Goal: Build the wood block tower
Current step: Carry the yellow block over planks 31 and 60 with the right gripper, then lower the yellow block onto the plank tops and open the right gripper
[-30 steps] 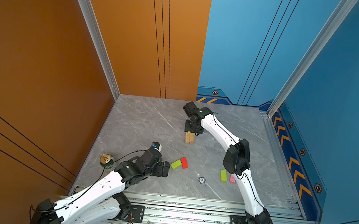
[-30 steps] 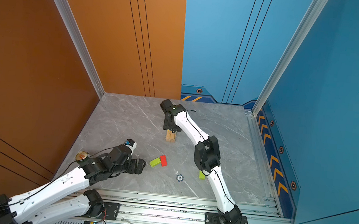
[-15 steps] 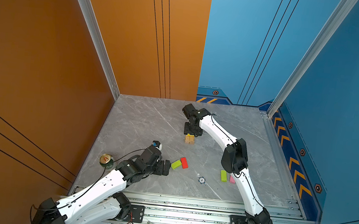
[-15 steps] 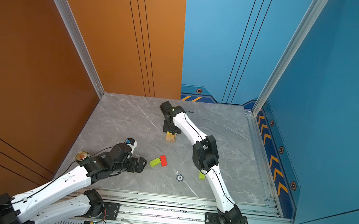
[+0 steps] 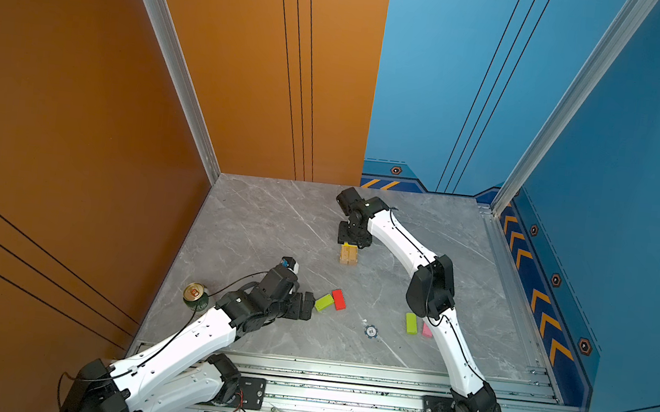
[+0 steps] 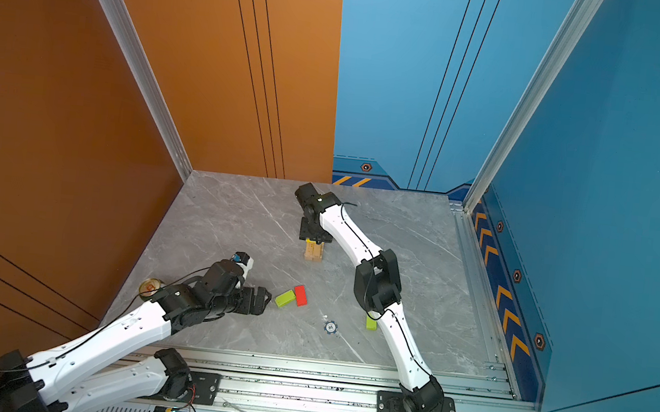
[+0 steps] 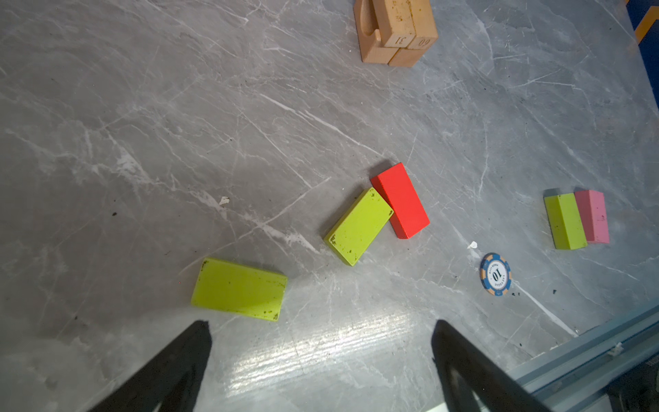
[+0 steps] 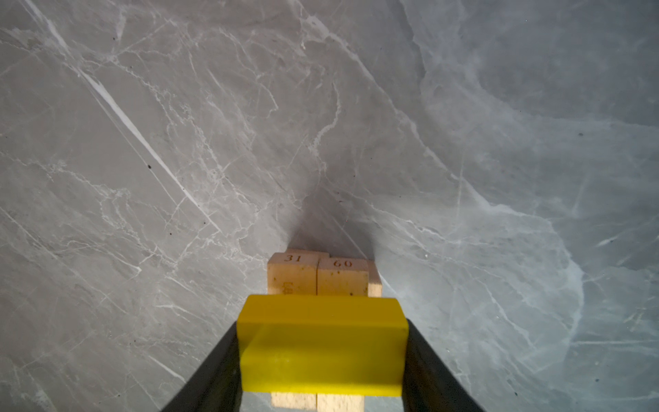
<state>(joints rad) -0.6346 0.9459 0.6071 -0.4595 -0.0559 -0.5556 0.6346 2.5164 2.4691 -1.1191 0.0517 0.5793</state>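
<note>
Hardly anything has shifted over the last second. In both top views the right gripper point(image 5: 352, 239) hangs directly over the tower point(image 5: 348, 255), so far tan bricks only. The left gripper point(image 5: 306, 307) sits well apart from the tower, a lime green block point(image 5: 324, 301) just off its tips.

Left wrist view: jaws spread wide, holding nothing; a poker chip point(image 7: 495, 274) reads "10".

Right wrist view: fingers pinch a yellow block point(image 8: 322, 344) above tower bricks stamped "31" and "60".

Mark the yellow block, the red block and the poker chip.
yellow block point(image 8: 322, 353), right wrist view, middle of its broad face.
red block point(image 7: 400, 200), left wrist view, middle of its top face.
poker chip point(image 7: 495, 274), left wrist view, white centre.
</note>
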